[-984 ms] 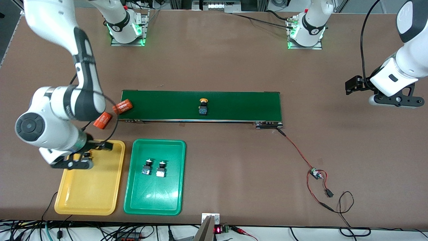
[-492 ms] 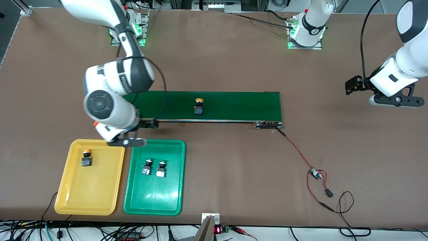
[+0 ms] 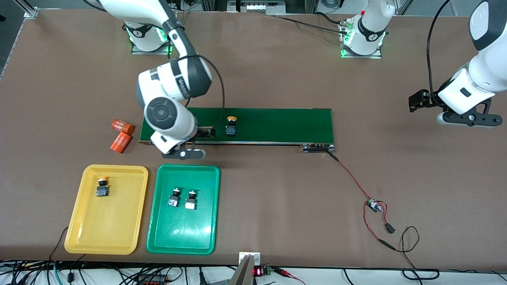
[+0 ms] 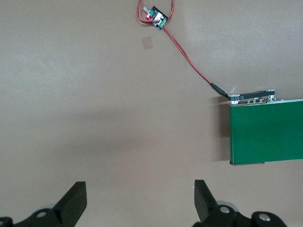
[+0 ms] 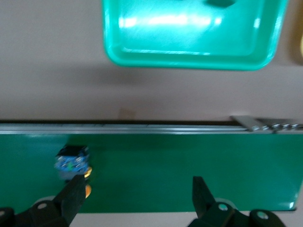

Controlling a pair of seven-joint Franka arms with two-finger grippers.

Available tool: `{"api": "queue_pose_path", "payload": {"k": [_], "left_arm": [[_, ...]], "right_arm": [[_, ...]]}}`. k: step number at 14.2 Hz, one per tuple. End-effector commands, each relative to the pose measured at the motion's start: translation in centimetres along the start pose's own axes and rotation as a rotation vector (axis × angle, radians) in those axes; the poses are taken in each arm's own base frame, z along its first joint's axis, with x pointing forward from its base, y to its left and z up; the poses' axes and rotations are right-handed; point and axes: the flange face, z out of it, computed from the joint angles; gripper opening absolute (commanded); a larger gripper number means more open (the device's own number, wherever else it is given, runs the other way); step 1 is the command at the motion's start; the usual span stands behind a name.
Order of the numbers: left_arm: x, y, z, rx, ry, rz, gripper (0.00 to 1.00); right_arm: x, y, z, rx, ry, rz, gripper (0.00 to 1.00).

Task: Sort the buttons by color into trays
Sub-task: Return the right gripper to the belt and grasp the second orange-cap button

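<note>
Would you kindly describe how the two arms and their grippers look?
Both arms have glossy white shells with dark grey-black joint bands; a thin black cable loops along each. The right gripper and left gripper are black, with blunt wedge-shaped fingers. Green lights glow at both bases.

Two shallow rectangular trays with rounded corners lie side by side. The yellow tray is toward the right arm's end and the green tray just beside it. One yellow-capped button lies in the yellow tray. Two green-tray buttons, black-bodied, lie side by side. Another yellow-capped button on the belt lies on the dark-green conveyor belt, farther from the front camera.
</note>
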Motion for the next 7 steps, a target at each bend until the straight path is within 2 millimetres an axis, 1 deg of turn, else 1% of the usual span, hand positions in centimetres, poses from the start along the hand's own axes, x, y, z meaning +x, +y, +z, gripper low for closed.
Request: {"api": "queue_pose_path", "payload": {"k": [1, 4, 5, 6, 7], "left_arm": [[0.4, 0.0, -0.6, 0.0, 0.004, 0.006, 1.0], [0.4, 0.3, -0.5, -0.004, 0.001, 0.009, 1.0], [0.3, 0.5, -0.6, -0.004, 0.001, 0.012, 1.0], [0.3, 0.6, -0.6, -0.004, 0.001, 0.013, 1.0], [0.3, 0.6, -0.6, -0.004, 0.001, 0.013, 1.0]], "right_arm": [[-2.5, -2.6, 1.0, 0.0, -0.007, 0.018, 1.0], [-3.5, -3.9, 3.4, -0.007, 0.005, 0.0, 1.0], [-4.0, -4.6, 3.9, -0.005, 0.014, -0.011, 1.0], [-4.2, -5.1, 4.3, -0.005, 0.022, -0.019, 1.0], [-4.1, -5.1, 5.1, -0.013, 0.021, -0.019, 1.0]]}}
